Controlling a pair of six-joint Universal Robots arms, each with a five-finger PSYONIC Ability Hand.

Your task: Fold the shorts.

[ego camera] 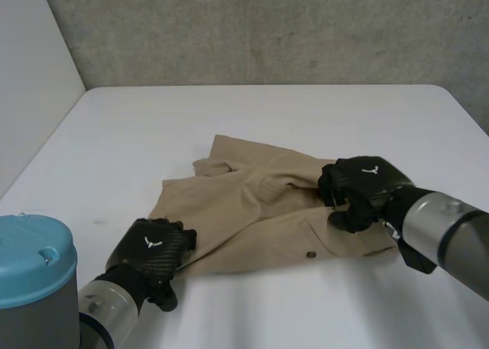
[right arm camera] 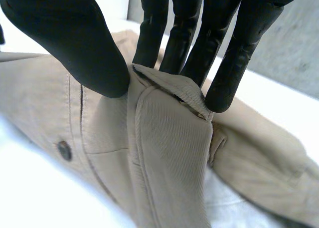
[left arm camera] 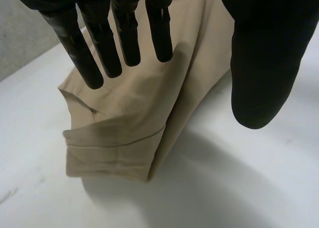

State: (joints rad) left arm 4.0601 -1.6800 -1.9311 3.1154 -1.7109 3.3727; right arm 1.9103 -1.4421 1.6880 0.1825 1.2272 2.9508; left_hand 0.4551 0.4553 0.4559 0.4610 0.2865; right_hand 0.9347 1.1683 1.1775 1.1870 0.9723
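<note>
Tan shorts (ego camera: 252,211), R hand (ego camera: 363,185) pinching edge

The head camera looked down from behind and between the arms (ego camera: 451,227) onto the desk (ego camera: 306,112). Each wrist camera rode its arm and faced forward from very close; all three shared the shorts (ego camera: 252,219).

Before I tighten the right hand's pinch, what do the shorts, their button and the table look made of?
Shorts: tan woven cloth, matte, with fine ribs along the fold; likely cotton twill or fine corduroy. Button: dark with a dull sheen; plastic or metal, cannot tell. Table: white, smooth and even; probably laminate.
</note>
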